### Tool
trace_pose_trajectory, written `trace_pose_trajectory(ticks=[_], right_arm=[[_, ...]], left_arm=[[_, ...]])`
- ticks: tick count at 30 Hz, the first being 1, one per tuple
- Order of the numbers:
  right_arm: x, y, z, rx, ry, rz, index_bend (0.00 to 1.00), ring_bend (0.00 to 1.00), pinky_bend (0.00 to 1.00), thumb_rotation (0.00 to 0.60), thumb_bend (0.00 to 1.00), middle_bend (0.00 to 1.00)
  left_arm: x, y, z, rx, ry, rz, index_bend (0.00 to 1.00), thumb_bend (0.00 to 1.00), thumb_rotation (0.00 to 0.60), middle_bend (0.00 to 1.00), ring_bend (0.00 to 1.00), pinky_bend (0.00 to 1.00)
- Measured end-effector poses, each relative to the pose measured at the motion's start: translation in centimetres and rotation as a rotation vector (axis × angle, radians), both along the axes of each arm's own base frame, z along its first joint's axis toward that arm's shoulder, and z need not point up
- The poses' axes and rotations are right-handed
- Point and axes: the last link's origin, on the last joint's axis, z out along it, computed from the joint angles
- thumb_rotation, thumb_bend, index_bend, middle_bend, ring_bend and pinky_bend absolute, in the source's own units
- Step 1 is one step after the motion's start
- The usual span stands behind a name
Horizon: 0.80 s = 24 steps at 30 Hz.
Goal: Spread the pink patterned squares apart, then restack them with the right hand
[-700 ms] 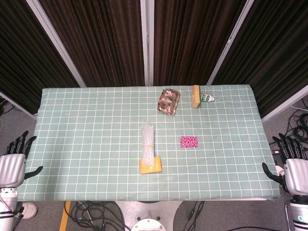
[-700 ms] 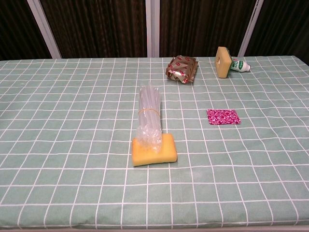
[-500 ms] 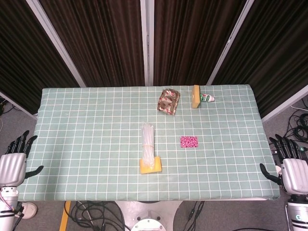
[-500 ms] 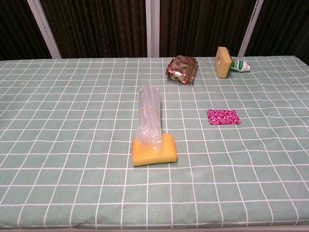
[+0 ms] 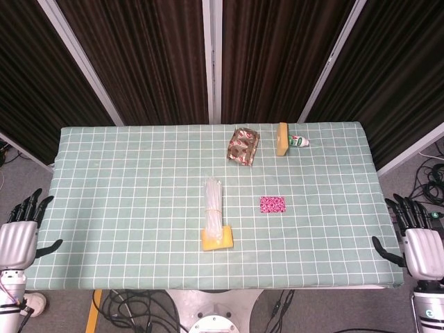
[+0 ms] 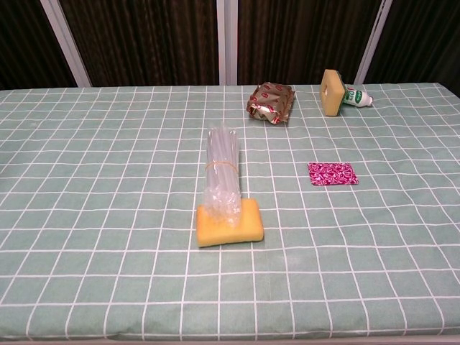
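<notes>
A small stack of pink patterned squares [image 5: 272,204] [image 6: 332,173] lies flat on the green checked tablecloth [image 5: 125,180], right of the middle. My right hand [image 5: 419,246] hangs beyond the table's right edge, fingers spread, holding nothing, well away from the squares. Off the left edge, my left hand [image 5: 19,234] also has its fingers apart and is empty. Neither hand shows in the chest view.
A clear bundle of plastic tubes [image 5: 213,205] [image 6: 221,172] rests with one end on a yellow sponge [image 5: 217,238] [image 6: 230,223]. At the back lie a brown snack packet [image 5: 243,146] [image 6: 271,102], an upright yellow sponge [image 5: 282,139] [image 6: 331,92] and a small bottle [image 5: 299,141] [image 6: 357,97].
My right hand has shifted slightly left and down beside the table's edge. Everything on the table has stayed put.
</notes>
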Motion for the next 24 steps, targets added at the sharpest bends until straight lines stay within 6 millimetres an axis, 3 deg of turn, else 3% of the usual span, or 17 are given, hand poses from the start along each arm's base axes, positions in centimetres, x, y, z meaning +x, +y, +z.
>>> trace_pose_trajectory(ticks=[6, 9, 17, 21, 24], right_arm=[[0.7, -1.3, -1.0, 0.08, 0.021, 0.019, 0.12, 0.0, 0.0, 0.546, 0.3, 0.07], [1.4, -2.7, -2.0, 0.143, 0.047, 0.033, 0.14, 0.0, 0.0, 0.519, 0.33, 0.06], [3.9, -7.9, -7.2, 0.332, 0.09, 0.06, 0.23, 0.0, 0.0, 0.322, 0.47, 0.01], [4.8, -10.6, -10.6, 0.417, 0.1, 0.041, 0.27, 0.0, 0.0, 0.096, 0.51, 0.0], [5.4, -12.4, -13.0, 0.473, 0.11, 0.026, 0.27, 0.0, 0.0, 0.01, 0.52, 0.0]], left_arm=[[-0.1, 0.0, -0.2, -0.004, -0.003, 0.003, 0.17, 0.08, 0.6, 0.1, 0.1, 0.17], [-0.4, -0.3, -0.1, 0.0, -0.007, 0.014, 0.17, 0.08, 0.6, 0.1, 0.1, 0.17], [-1.1, -0.4, -0.3, -0.003, -0.016, 0.029, 0.17, 0.08, 0.6, 0.1, 0.1, 0.17], [-1.5, -0.5, -0.4, -0.006, -0.02, 0.039, 0.17, 0.08, 0.6, 0.1, 0.1, 0.17], [-1.7, -0.7, -0.5, -0.009, -0.022, 0.044, 0.17, 0.08, 0.6, 0.1, 0.1, 0.17]])
